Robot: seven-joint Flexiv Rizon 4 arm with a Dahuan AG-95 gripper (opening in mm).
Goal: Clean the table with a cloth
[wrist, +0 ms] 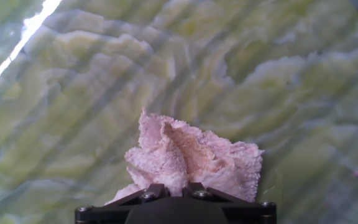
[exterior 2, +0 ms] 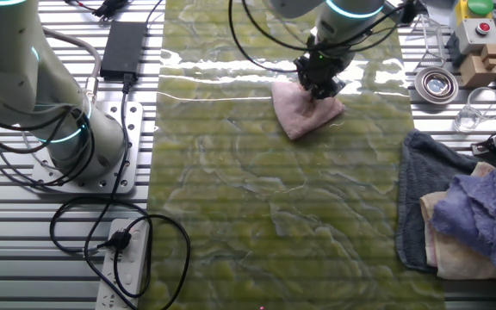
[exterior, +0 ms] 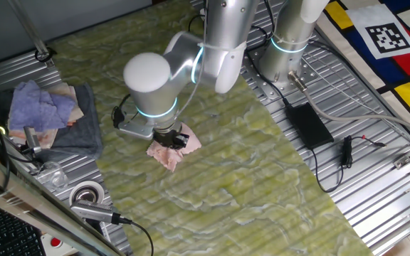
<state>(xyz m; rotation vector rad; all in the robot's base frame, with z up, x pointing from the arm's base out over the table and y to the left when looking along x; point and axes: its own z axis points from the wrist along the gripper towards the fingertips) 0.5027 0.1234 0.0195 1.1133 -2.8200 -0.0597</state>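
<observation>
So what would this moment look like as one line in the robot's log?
stage: wiping | claw: shut on pink cloth | cloth: bunched, pressed on the table | spare cloths: piled at table's edge, untouched

The arm reaches down from its base at one end of the table (exterior: 276,185), its silver links folded at a rounded white elbow joint ringed with a lit band. The wrist points straight down over the middle of the table's width, nearer the far end than the base end. The gripper (exterior: 171,137) sits low at the surface, its dark fingers (exterior 2: 321,76) drawn together and pinching a bunched fold of the cloth (wrist: 191,158) (the fingertips themselves are hidden in the hand view).
</observation>
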